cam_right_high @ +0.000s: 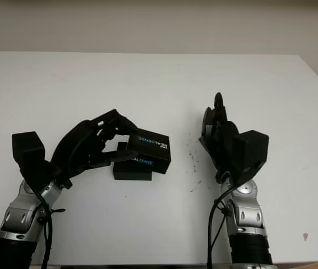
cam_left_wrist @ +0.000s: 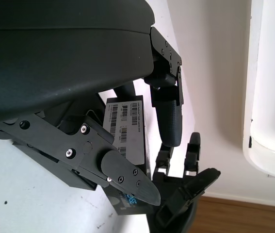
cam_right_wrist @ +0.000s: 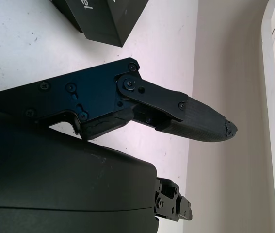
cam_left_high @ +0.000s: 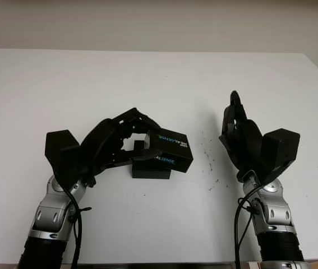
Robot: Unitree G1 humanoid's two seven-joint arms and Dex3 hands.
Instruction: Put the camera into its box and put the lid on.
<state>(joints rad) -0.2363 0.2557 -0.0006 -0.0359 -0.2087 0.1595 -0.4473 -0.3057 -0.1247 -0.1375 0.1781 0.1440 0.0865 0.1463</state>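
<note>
My left hand (cam_left_high: 141,136) is shut on the black box lid (cam_left_high: 173,147), which has blue and white lettering on its side. The lid is tilted, its left end raised, over the flat black box base (cam_left_high: 151,170) lying on the white table (cam_left_high: 159,78). In the left wrist view the lid's barcode label (cam_left_wrist: 124,127) sits between my fingers (cam_left_wrist: 170,121). I cannot make out the camera; the lid and hand cover the inside of the base. My right hand (cam_left_high: 234,115) is open, held upright above the table a little to the right of the box. A corner of the box (cam_right_wrist: 103,19) appears in the right wrist view.
Dark specks (cam_left_high: 208,157) mark the table between the box and my right hand. The table's front edge (cam_left_high: 159,262) runs just behind both forearms. A pale wall (cam_left_high: 159,22) rises beyond the table's far edge.
</note>
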